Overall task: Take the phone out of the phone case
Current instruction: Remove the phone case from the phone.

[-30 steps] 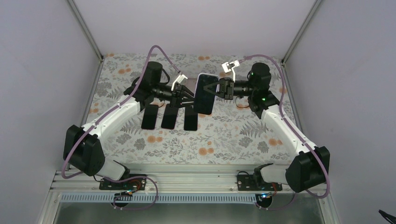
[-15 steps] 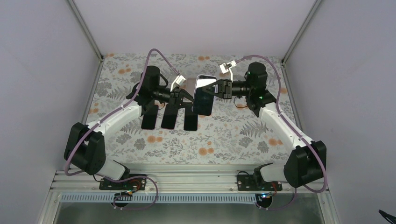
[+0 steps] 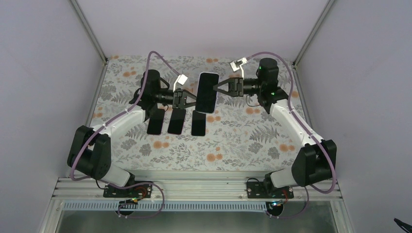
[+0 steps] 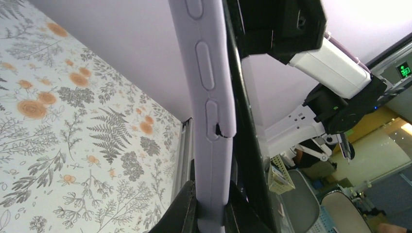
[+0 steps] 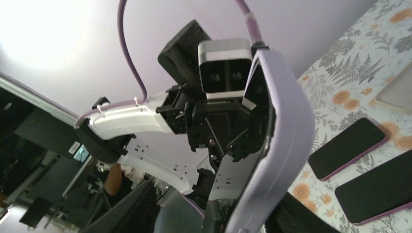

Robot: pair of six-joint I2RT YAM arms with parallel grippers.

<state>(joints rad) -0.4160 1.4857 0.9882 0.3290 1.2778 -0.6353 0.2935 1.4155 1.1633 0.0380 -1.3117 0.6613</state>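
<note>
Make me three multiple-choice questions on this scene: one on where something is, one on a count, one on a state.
1. Where is the cased phone? A on the table; B in the air; C behind the left base.
2. How many phones lie on the table? A one; B five; C three.
3. The left fingers are: A shut on the case; B open, clear of it; C out of view.
B: it hangs above the row of phones. C: three lie side by side. A: they pinch the case's edge.
</note>
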